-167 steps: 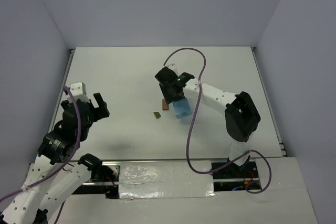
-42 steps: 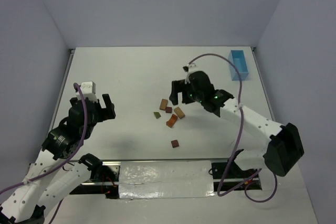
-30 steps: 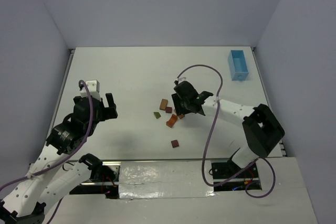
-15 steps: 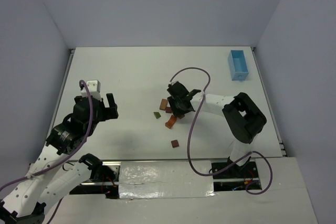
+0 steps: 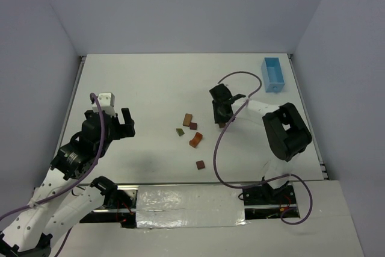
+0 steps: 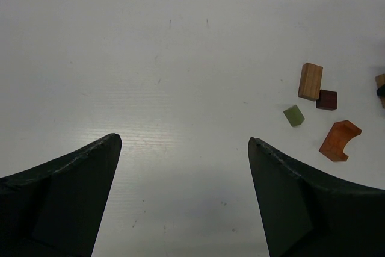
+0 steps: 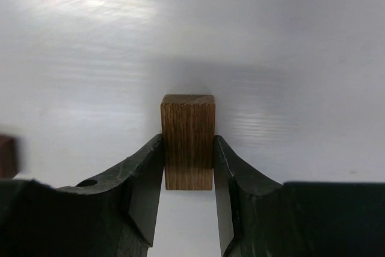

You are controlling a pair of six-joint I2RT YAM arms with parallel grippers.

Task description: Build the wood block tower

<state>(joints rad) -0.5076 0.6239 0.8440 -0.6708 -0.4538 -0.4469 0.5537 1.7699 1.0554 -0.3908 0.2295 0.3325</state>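
**Blocks.** Your wooden blocks lie loose on the white table point(image 5: 138, 82), mid-frame in the top view.
- Lowest in the frame, a small brown wooden cube point(image 5: 200, 164) sits alone.
- Above it lie an orange arch-shaped wooden block point(image 5: 195, 140), an olive-green wooden block point(image 5: 180, 131), a dark red-brown wooden cube point(image 5: 194, 126) and a tan rectangular wooden block point(image 5: 187, 118).
- The last two sit just beside each other, and each block is flat on the table.

**Left gripper.** Your left gripper point(image 6: 183, 141) has its fingers point(image 6: 66, 197) spread fully wide, with nothing between them. It hovers over bare table at the left of the top view. The arm rises from the lower left corner.

**Right gripper.** Your right gripper point(image 7: 187, 145) is right of the cluster. Its fingers point(image 7: 144, 173) are narrowed onto both long sides of a brown rectangular wooden block point(image 7: 187, 118). Whether that block touches the table cannot be told. The arm folds back from the frame's right, with the forearm pointing left.

**Tray.** A light blue rectangular tray point(image 5: 272, 74) sits upper right, well apart.
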